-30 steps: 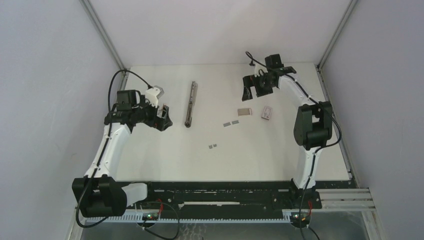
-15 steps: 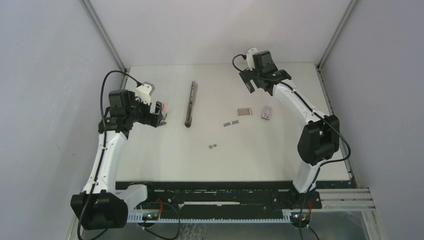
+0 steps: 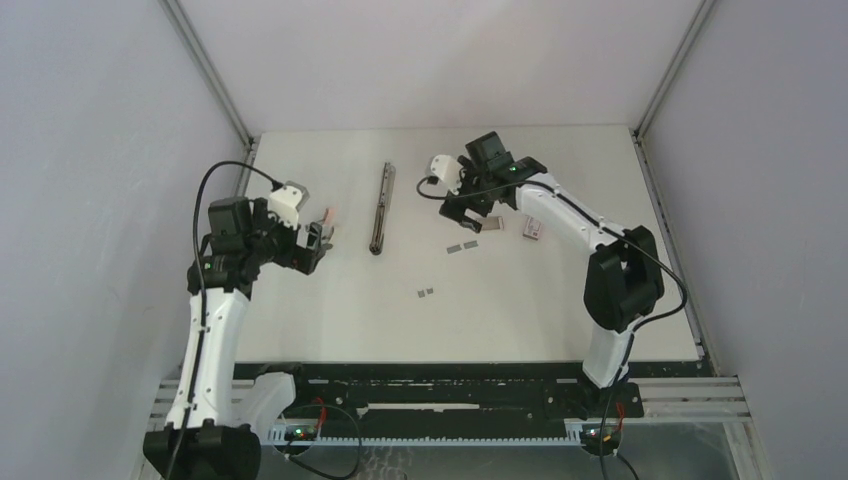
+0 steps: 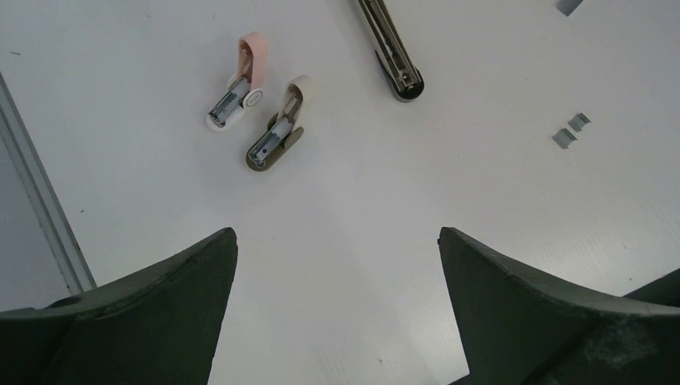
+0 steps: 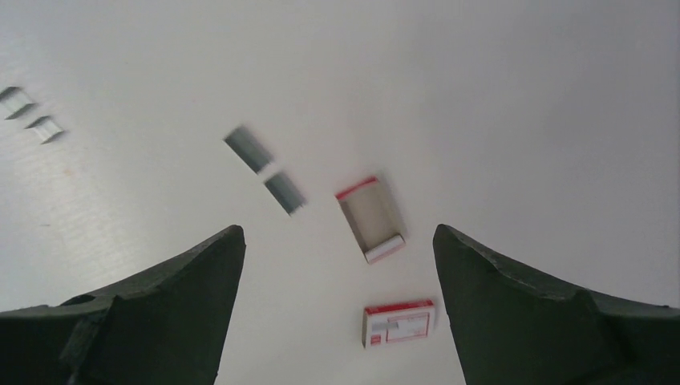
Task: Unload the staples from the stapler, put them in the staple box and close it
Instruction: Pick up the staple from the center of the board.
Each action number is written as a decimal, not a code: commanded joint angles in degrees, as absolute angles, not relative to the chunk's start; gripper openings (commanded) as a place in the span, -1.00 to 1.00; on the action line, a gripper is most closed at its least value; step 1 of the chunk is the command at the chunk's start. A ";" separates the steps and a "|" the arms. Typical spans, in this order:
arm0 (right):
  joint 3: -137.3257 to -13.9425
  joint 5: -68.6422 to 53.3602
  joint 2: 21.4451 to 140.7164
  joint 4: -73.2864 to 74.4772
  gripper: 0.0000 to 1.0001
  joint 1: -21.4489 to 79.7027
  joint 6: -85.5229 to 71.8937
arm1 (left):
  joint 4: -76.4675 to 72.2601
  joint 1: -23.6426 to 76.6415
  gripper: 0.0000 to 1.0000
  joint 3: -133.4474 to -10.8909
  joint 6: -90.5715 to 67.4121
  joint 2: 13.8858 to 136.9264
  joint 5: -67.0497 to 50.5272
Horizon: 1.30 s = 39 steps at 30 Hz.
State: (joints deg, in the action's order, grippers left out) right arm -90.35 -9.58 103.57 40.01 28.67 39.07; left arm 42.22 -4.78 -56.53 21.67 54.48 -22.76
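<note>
Stapler (image 3: 381,208) unfolded flat, long axis near-far, dark end toward near edge of bench (image 3: 520,320). Left tool (image 4: 335,233) sits left of it, right tool (image 5: 337,228) right of it; both wide, empty.

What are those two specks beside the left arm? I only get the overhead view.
Observer: The left wrist view shows two small claw-like gadgets, a pink one and a beige one, lying side by side.
Operator: And what lies below the right arm's tool?
Observer: The right wrist view shows an open, red-edged box tray, with a closed red-and-white box lying apart from it.
Operator: Is either tool holding something?
Observer: No. In the wrist views the left tool and the right tool are both open, with nothing between their fingers.
</note>
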 commanded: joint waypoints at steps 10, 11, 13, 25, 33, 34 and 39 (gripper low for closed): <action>-95.80 -19.37 114.37 45.94 0.38 28.94 55.71 | 43.17 -5.26 0.99 -51.60 27.60 48.19 -31.61; -96.15 -18.98 114.77 45.85 0.36 28.97 56.20 | 43.11 -5.26 0.99 -51.46 27.60 48.17 -31.64; -97.19 -18.73 116.12 46.76 0.29 28.92 57.46 | 42.83 -5.23 0.99 -51.20 27.44 48.19 -31.64; -107.46 -19.24 125.62 58.55 -0.27 28.59 61.16 | 42.00 -5.27 0.99 -50.51 27.33 48.90 -31.53; -107.65 -19.36 126.71 60.11 -0.27 27.56 61.64 | 41.89 -5.20 1.00 -50.34 27.43 49.11 -31.90; -107.64 -19.18 126.81 60.12 -0.28 27.59 61.52 | 41.84 -5.23 0.99 -50.36 27.38 49.13 -31.85; -107.66 -18.42 127.68 59.22 -0.29 27.46 60.91 | 41.77 -5.19 0.99 -50.38 27.29 49.25 -31.73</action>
State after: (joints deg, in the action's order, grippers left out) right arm -105.41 -18.41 127.09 59.35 27.75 60.36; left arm 43.83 -4.91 -51.33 26.20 49.32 -30.30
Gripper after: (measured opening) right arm 0.359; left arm 0.996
